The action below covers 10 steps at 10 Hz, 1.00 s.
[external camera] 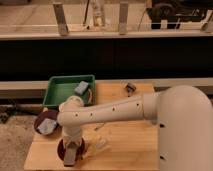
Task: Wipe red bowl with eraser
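1. One claw (70,150), at the end of the white arm (115,111), hangs pointing down at the front left corner of the wooden worktop (127,142), right over the red bowl (60,147).
2. Claw opening: cannot tell; the wrist hides it from above.
3. Eraser (69,157): a greyish-tan block at the low end of the claw, lying over the near part of the red bowl. Whether the claw clamps it or only meets it, cannot tell.
4. Red bowl: upright on the worktop, mostly covered by wrist and eraser; only its rim shows on either side.
5. Maroon bowl (38,120): just behind and to the left of the red one, at the worktop's left edge. It holds a pale grey-blue cloth (46,127).
6. Green tray (59,92): at the back left. A bluish-grey block (81,88) lies in its right-hand back part; a small reddish-orange thing lies just in front of it.
7. Small dark object (131,88): on the back of the worktop, right of the tray, kind unclear.
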Each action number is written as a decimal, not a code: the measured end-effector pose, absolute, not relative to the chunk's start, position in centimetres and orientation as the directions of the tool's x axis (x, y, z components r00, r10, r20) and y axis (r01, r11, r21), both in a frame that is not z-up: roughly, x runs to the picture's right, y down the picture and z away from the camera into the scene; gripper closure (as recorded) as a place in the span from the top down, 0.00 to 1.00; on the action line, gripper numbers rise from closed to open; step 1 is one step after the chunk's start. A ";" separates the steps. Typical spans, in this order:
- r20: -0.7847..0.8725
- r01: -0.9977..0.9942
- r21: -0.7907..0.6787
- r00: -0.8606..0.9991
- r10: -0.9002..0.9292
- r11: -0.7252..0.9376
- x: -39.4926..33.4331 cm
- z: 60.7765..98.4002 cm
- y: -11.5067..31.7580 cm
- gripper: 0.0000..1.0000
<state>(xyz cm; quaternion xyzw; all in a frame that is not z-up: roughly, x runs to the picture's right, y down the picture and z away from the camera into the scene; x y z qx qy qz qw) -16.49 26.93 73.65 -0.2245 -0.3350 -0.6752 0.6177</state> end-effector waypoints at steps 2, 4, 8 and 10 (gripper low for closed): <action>0.724 0.991 0.136 -0.105 -0.682 -0.008 -15.2 73.7 26.4 0.00; 0.733 0.992 0.123 -0.091 -0.675 0.000 -14.8 73.8 26.0 0.00; 0.744 0.987 0.161 -0.113 -0.658 0.012 -16.1 74.5 24.7 0.00; 0.735 0.981 0.195 -0.135 -0.664 0.017 -17.3 74.3 24.2 0.00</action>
